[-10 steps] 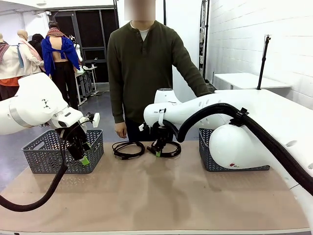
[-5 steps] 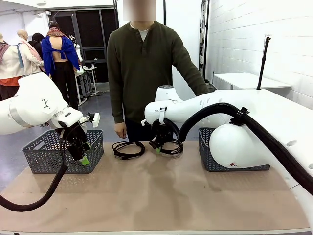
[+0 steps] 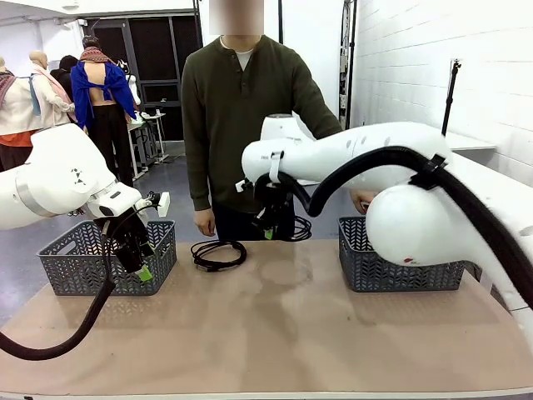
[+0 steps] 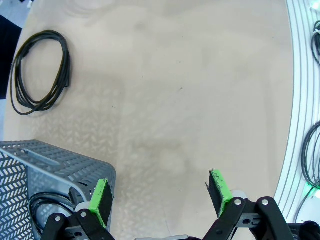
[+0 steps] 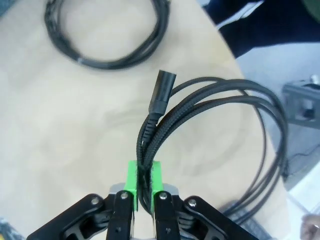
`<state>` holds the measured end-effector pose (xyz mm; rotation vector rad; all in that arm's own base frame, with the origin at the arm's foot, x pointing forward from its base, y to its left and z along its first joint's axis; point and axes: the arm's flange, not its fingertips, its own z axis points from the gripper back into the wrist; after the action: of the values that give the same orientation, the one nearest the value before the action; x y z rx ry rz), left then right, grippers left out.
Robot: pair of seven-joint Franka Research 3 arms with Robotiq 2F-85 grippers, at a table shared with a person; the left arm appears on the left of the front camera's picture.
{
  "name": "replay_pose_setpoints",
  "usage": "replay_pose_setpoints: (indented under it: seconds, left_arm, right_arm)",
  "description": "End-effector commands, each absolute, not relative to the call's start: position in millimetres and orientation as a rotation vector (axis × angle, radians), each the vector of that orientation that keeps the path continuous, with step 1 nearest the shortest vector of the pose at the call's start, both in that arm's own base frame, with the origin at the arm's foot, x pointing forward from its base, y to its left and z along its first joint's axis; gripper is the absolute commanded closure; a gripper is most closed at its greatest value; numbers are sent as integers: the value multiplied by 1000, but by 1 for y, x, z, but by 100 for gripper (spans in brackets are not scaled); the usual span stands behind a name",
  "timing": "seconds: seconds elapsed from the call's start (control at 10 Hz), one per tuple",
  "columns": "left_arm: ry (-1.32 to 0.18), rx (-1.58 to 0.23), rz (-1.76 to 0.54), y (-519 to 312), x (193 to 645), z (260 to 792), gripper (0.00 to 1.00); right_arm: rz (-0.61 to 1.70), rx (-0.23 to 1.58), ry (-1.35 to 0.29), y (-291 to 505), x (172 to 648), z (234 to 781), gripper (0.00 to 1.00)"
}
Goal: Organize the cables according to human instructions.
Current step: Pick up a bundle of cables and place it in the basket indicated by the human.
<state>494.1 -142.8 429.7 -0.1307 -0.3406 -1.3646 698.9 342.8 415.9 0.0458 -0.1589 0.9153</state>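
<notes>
Grips one coiled cable (image 5: 147,140) tight in the right gripper (image 5: 143,177), raised above the far middle of the table (image 3: 275,333). Hangs the left gripper (image 4: 160,192) wide open beside the left basket (image 3: 58,267). Second cable (image 5: 105,62) flat on the table, far, left of middle.

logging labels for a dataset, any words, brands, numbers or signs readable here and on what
No text is readable.
Left arm: dark mark, too small to read.
Right arm: small print, blurred; red mark, too small to read.
</notes>
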Motion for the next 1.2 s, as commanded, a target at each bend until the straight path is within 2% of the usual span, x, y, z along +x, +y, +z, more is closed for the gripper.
replay_pose_setpoints:
  seconds: [0.0,0.4,0.7,1.1]
  left_arm:
    - [-331,-136,-1363,-143,494,433,0]
    - [-331,-136,-1363,-143,494,433,0]
    - [-331,-136,-1363,-143,494,433,0]
    - [-331,-136,-1363,-143,494,433,0]
  right_arm:
    - [1063,47,-101,311,657,439,100]
    - [1336,61,-82,263,612,484,100]
    - [1558,51,-119,224,605,488,100]
    - [1532,20,-78,227,616,495,100]
